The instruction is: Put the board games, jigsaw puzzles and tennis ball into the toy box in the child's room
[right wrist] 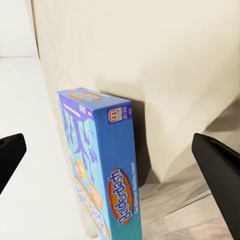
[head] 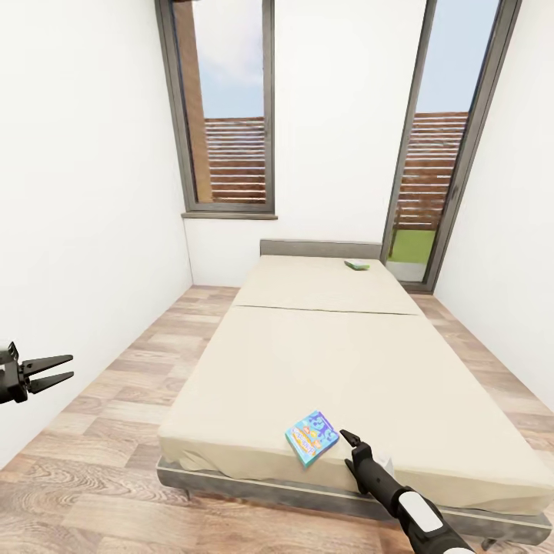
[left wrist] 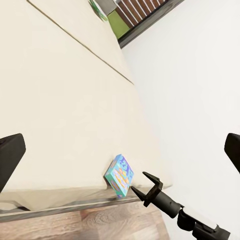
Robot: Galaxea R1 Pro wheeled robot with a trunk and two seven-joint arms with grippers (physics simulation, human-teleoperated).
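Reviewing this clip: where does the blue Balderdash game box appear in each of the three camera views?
Head view: blue game box lies near the bed's foot edge, just ahead of the open right claw.
Left wrist view: box at the mattress edge, beside that claw.
Right wrist view: box close up, between the fingers.
Shared landmark: the beige mattress.

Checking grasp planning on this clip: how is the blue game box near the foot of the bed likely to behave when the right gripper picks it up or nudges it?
The blue game box looks like a flat, rigid box, so probably stiff and light. Lying flat on the bed, it should slide rather than roll. Near the mattress edge, a nudge from the open right gripper could push it off.
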